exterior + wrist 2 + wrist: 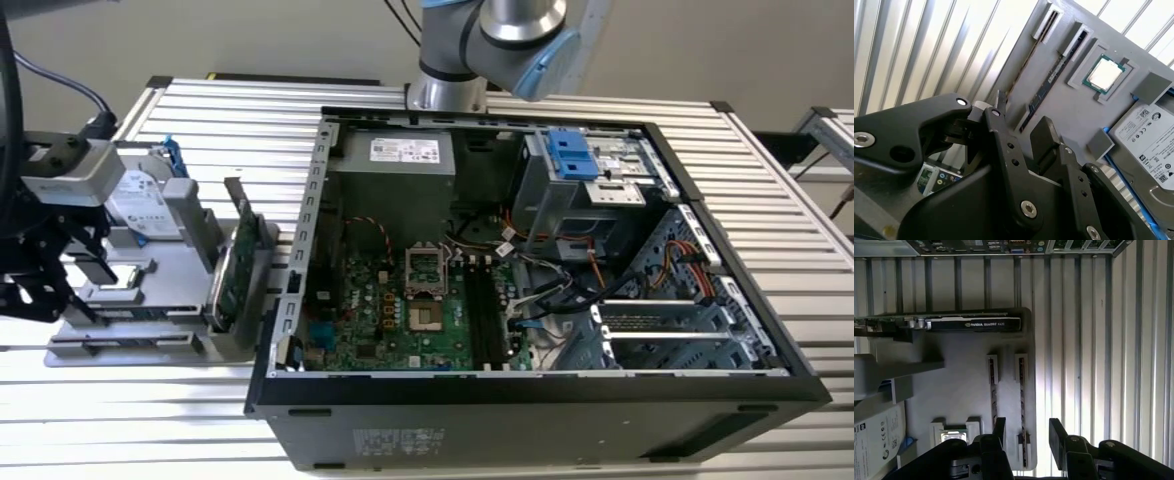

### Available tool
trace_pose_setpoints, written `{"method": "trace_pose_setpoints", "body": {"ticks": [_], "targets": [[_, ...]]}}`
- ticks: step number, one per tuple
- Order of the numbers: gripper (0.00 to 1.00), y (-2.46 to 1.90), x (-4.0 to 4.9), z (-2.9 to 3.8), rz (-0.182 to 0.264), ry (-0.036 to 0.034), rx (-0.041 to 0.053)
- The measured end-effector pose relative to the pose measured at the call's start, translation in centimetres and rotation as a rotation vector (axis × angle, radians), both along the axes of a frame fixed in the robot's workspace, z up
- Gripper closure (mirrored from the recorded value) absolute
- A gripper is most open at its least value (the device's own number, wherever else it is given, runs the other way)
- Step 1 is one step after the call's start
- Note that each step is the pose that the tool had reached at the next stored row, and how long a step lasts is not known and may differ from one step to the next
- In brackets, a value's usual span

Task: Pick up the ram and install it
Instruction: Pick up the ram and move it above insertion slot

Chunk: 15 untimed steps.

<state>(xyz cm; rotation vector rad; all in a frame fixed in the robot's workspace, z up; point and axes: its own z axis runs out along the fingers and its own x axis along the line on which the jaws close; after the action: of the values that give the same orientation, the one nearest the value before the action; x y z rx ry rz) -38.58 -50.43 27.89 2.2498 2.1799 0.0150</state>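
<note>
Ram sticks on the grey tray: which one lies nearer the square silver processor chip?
The dark-green ram stick in the inner slot, beside the processor chip; the other stick runs along the grey tray edge.

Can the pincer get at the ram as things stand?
Likely yes: the open pincer hangs near the ram, which stands on edge in its tray slot with nothing covering it.

The exterior view looks down from high up, a bit away, at the case [534,420] and the tray [127,348] beside it. Both wrist views look down from close above that tray, past the gripper [1028,432]. All three share the tray.
</note>
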Motion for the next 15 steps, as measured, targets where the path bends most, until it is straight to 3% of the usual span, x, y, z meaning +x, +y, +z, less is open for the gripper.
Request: {"method": "trace_pose_setpoints", "body": {"ticks": [15], "targets": [[0.0, 0.0, 0.0, -0.62, 0.0, 0.0087, -0.0002]]}}
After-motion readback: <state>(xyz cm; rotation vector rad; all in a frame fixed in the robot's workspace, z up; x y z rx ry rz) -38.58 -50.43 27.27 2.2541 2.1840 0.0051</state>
